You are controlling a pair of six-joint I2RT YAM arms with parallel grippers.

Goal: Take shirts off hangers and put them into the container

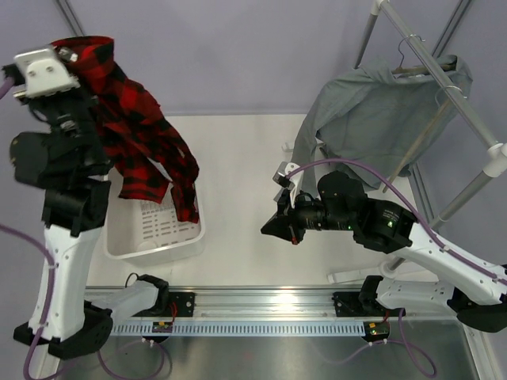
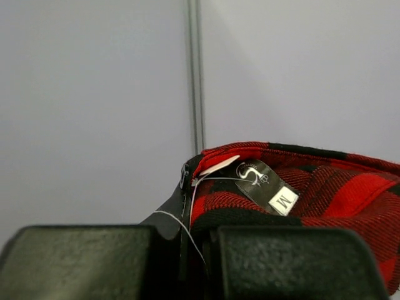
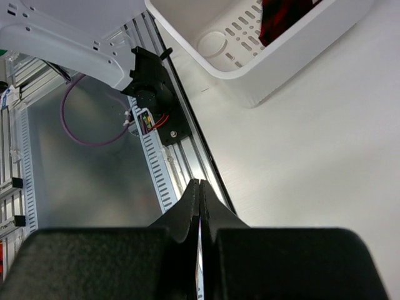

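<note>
My left gripper [image 1: 73,54] is raised high at the far left, shut on the collar of the red-and-black plaid shirt [image 1: 139,131]. The shirt hangs down, its lower end reaching into the white container [image 1: 150,252]. In the left wrist view the gripper [image 2: 190,219] pinches the collar of the plaid shirt [image 2: 337,194] beside the neck label [image 2: 275,195]. The grey shirt [image 1: 364,111] hangs on a hanger [image 1: 412,67] on the rack at the right. My right gripper [image 1: 266,229] hovers well above the table, shut and empty [image 3: 200,187], to the right of the container [image 3: 275,69].
Silver rack poles [image 1: 444,119] slant across the back right, with a foot [image 1: 356,277] on the table. The aluminium rail [image 1: 261,305] carrying both arm bases runs along the near edge. My left arm's white link [image 3: 62,37] stands beside the container.
</note>
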